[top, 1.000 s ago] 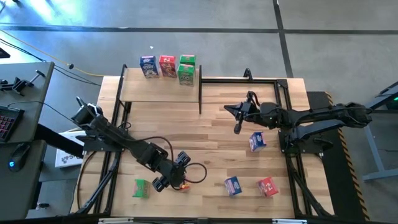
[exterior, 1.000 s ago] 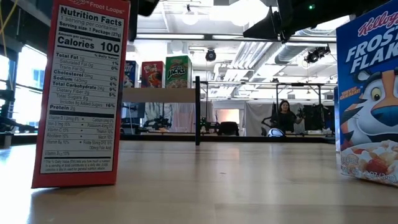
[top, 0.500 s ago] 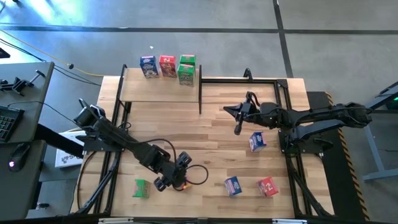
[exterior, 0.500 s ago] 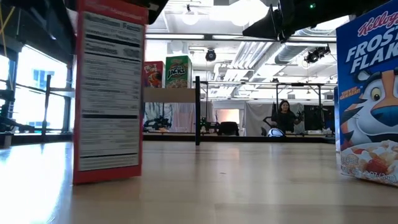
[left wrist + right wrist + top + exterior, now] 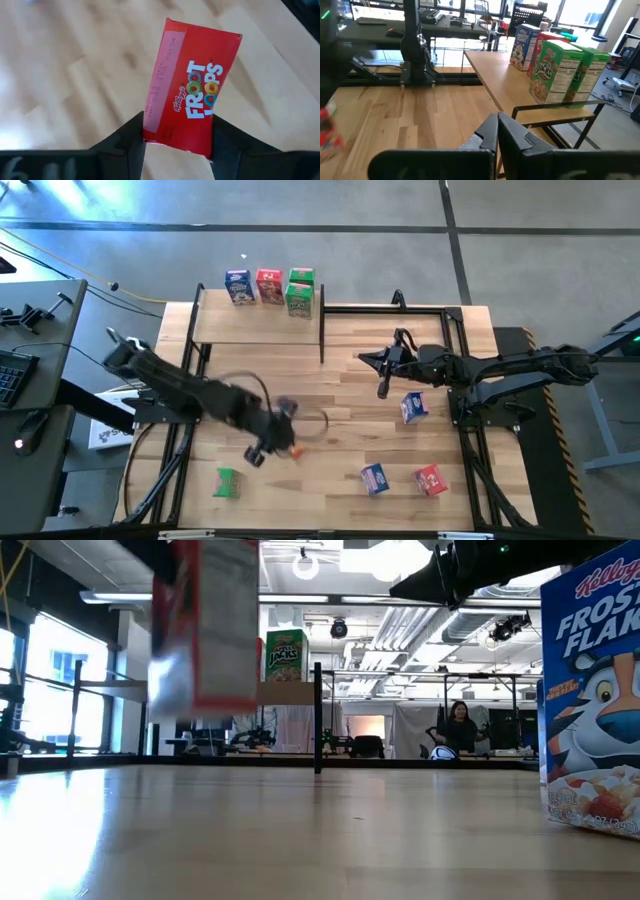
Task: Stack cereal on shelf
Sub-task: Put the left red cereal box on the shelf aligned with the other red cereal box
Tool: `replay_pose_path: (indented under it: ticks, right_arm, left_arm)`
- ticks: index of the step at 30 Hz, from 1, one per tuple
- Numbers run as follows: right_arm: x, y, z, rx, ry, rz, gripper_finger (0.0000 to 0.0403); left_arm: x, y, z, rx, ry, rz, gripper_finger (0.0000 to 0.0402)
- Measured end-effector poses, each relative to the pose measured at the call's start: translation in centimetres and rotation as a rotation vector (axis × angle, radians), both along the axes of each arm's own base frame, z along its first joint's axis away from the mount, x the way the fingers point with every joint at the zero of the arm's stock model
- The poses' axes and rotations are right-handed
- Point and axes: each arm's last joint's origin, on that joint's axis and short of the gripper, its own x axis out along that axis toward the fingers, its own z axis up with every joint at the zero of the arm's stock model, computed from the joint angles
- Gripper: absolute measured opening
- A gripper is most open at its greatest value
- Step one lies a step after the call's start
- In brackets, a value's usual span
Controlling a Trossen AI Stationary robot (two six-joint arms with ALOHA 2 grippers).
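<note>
My left gripper is shut on a red Froot Loops box, which shows blurred and above the tabletop in the low view. The shelf stands at the far left. It carries a blue box, a red box and two green boxes, all standing upright. My right gripper is shut and hovers mid-table, beside a blue box. On the tabletop lie a green box, another blue box and a red box. My left gripper pinches the red box between its two fingers, across the box's width at the end nearest the wrist. The box's top end faces the wrist camera. The box is lifted clear of the table and sticks out past the fingertips.
A black metal frame runs along the far right of the table, and the shelf's black post stands mid-table. A large Frosted Flakes box fills the low view's right. A person sits far behind the table.
My left gripper has raised the red box off the tabletop, where it stood upright, and carried it toward the far edge. The box now hangs clear of the table. My right arm has kept still.
</note>
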Motion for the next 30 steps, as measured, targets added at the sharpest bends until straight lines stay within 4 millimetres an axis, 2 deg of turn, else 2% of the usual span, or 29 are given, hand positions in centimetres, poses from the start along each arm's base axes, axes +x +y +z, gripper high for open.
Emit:
replay_pose_path:
  ticks: [4,8,12,16,19,24,30]
  right_arm:
    - [0.0,0.0,-0.1,0.000,0.012,0.000,0.0000]
    - [0.0,0.0,-0.2,0.000,0.025,0.000,0.0000]
    - [-0.1,-0.2,-0.4,-0.002,0.041,-0.007,0.0000]
    - [-0.1,-0.4,-0.5,0.019,0.053,-0.019,0.0000]
    - [-0.1,-0.4,-0.7,0.004,0.081,-0.015,0.0000]
    - [-0.2,-0.3,-1.0,-0.018,0.118,0.016,0.0000]
    - [-0.2,0.0,-1.1,-0.015,0.123,0.035,0.0000]
  left_arm:
    - [-2.2,4.6,3.7,-0.042,-0.064,0.148,0.0150]
    - [-5.2,10.5,6.6,-0.027,-0.130,0.334,0.0149]
    - [-8.1,15.8,8.2,0.035,-0.182,0.507,0.0149]
    - [-10.0,19.9,9.0,0.119,-0.194,0.658,0.0149]
    - [-10.5,22.4,10.1,0.175,-0.215,0.722,0.0149]
    - [-10.0,26.3,10.9,0.183,-0.168,0.780,0.0149]
    - [-9.1,28.9,10.4,0.171,-0.057,0.780,0.0149]
